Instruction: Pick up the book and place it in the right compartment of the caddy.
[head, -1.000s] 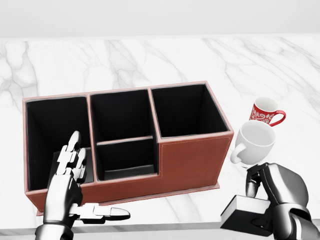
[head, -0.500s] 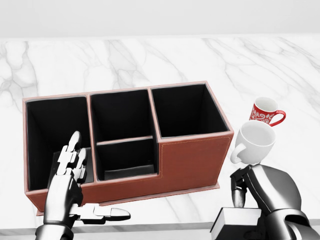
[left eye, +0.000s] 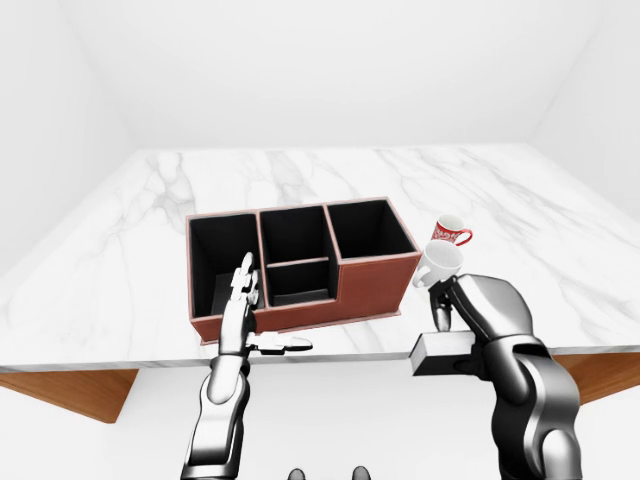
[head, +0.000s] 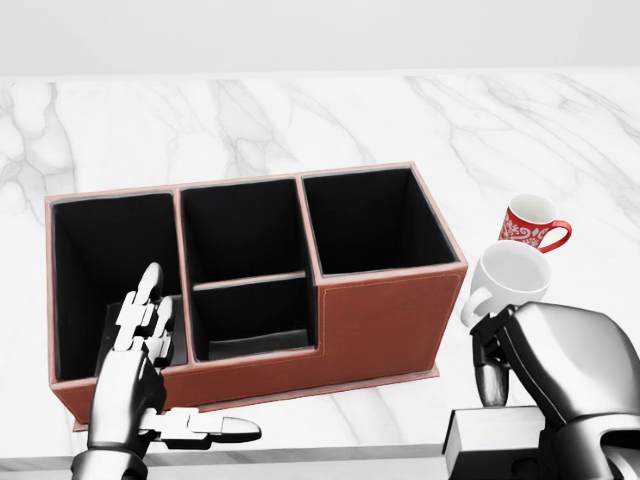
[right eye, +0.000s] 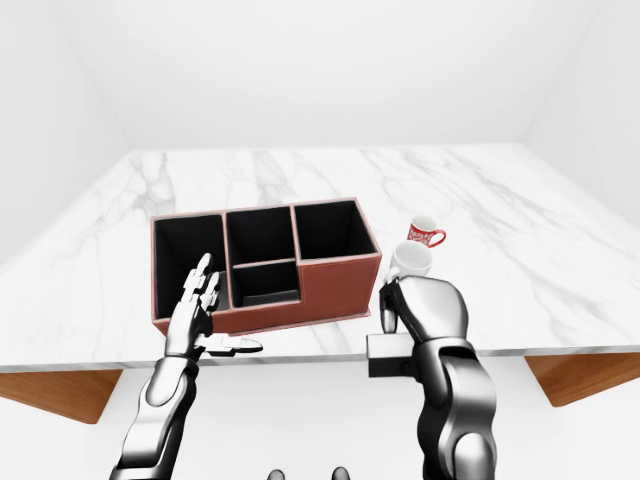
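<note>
right hand (head: 560, 385) hides most of the book (head: 495, 440).

Both arms are finished in glossy metallic silver-grey with dark, near-black reflections along their rounded segments. The left hand (head: 150, 375) has a smooth tapered palm shell and slender fingers (head: 143, 300) built from short white and light-grey blocks separated by dark joint gaps; the thumb is a pale, pointed link. The right hand (head: 560, 385) has a broad, domed chrome shell with dark, ribbed finger links. The right forearm (left eye: 530, 410) is thick, cylindrical and segmented at the wrist.
</note>
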